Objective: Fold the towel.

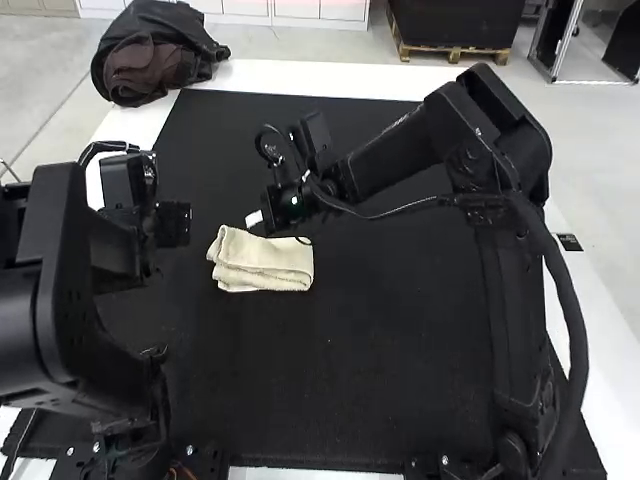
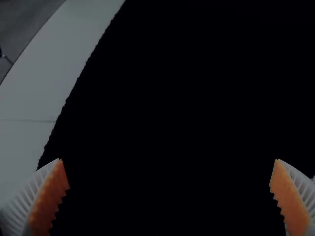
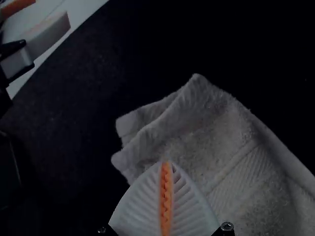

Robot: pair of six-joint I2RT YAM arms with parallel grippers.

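Towel point(image 1: 262, 262) on mat point(image 1: 380, 370), nine o'clock of middle, folded in layers. Looks light, soft, floppy; layers may slip. I'd pinch stacked corners point(image 1: 223, 273), nine o'clock end. Left gripper point(image 2: 168, 160): jaws wide apart. Right gripper point(image 3: 166, 163): jaws together, by towel's twelve o'clock edge.

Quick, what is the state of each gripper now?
Left gripper: open, jaws wide apart, nothing between them.
Right gripper: closed, no towel visible between its jaws.
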